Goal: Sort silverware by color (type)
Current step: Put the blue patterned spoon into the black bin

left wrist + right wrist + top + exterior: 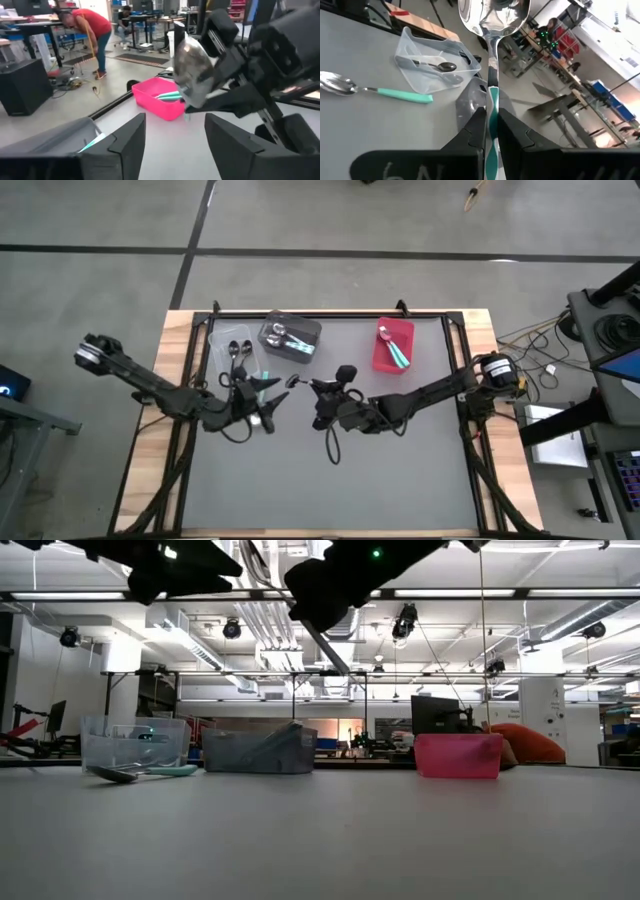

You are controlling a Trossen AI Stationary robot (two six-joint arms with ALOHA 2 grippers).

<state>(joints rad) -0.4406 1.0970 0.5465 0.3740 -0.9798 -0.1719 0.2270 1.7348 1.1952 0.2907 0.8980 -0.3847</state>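
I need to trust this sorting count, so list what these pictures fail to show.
- Dark grey bin, high view: spoons inside too small to count; low view: its wall hides them.
- Red bin, left wrist view: teal handles show, but the right end effector and its spoon hide the rest.
- Clear bin, high view: lower end cut off by left arm.

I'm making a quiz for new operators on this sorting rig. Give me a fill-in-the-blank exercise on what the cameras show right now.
1. The right gripper is shut on a spoon with a ____ handle.
2. The left gripper has its fingers ____, with nothing between them.
3. Teal-handled spoons already lie in the ____ bin.
4. One teal-handled spoon on the table lies beside the ____ bin.

Missing words: teal; open; red; clear
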